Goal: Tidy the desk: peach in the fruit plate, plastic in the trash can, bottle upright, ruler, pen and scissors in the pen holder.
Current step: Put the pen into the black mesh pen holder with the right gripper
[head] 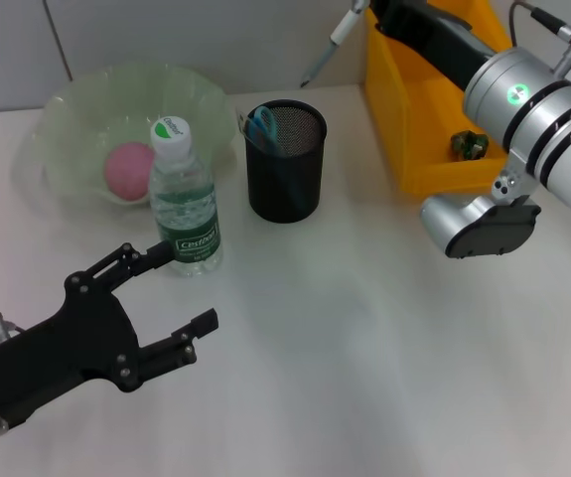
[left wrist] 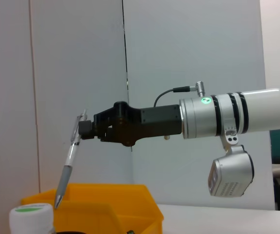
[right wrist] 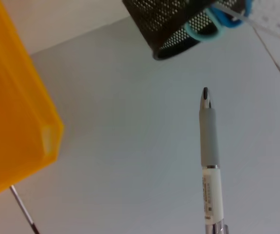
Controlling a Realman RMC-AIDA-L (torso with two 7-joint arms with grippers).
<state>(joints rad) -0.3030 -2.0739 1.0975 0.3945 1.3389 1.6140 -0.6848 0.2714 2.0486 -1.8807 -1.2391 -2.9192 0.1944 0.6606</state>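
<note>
The pen (head: 333, 45) hangs at the top centre of the head view, tip slanting down, above the table and up and to the right of the black mesh pen holder (head: 285, 164). My right gripper (left wrist: 84, 130) is clamped on its upper end; in the left wrist view the pen (left wrist: 69, 163) dangles from my black fingers with its point over the far rim of the yellow bin (left wrist: 110, 207). My right wrist camera looks down the pen (right wrist: 210, 161), its grey grip and tip seen against the bare grey wall.

Blue-handled scissors (head: 262, 127) stand inside the holder, at centre frame. Just left of it the water bottle (head: 184, 199) stands upright with its white cap on. Behind the bottle, upper left, the pale green fruit plate (head: 76, 109) holds the pink peach (head: 129, 169).

My left gripper (head: 166, 298) sits at lower left, jaws spread wide and holding nothing, one fingertip close by the bottle's base; whether it touches I cannot tell. The yellow bin (head: 414, 129) fills the upper right, under my right arm
</note>
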